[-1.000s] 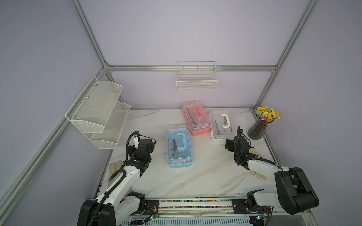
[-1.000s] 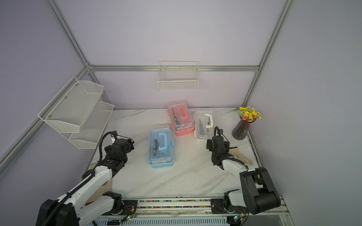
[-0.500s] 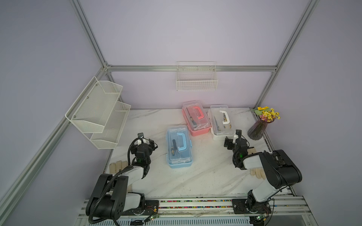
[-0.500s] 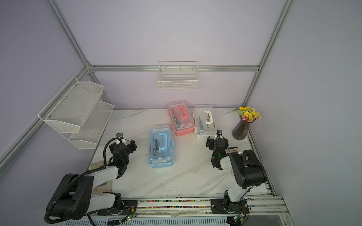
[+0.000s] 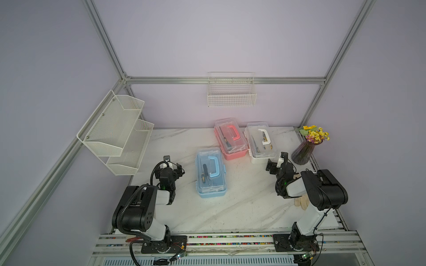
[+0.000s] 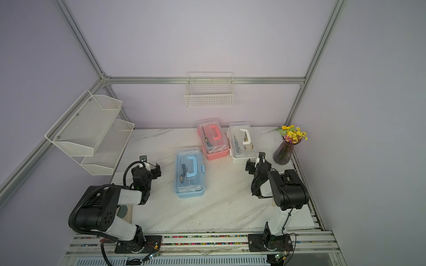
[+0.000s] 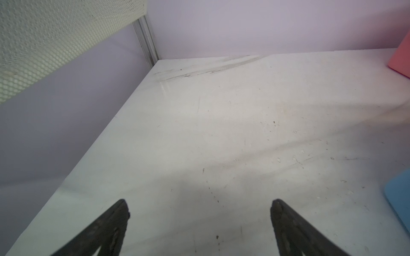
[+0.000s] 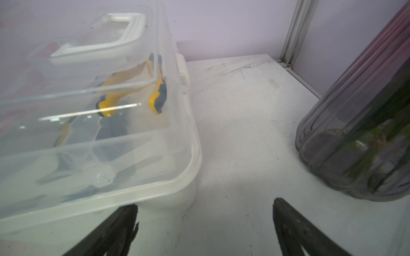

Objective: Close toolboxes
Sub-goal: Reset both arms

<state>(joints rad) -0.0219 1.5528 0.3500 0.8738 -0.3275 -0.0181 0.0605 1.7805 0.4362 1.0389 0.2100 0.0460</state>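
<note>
Left arm (image 5: pixel 138 207), right arm (image 5: pixel 322 191) folded back (jaws wide); toolboxes (image 5: pixel 211 172) closed.

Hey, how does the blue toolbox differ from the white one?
Colour: the blue toolbox has a blue base and handle; the white toolbox has white ones. Place: the blue one sits alone in the middle, nearer the front; the white one sits farther back, beside the pink toolbox and near the vase. Contents: a dark-handled tool shows in the blue one, yellow-and-black tools in the white one. Both have clear lids that look down.
</note>
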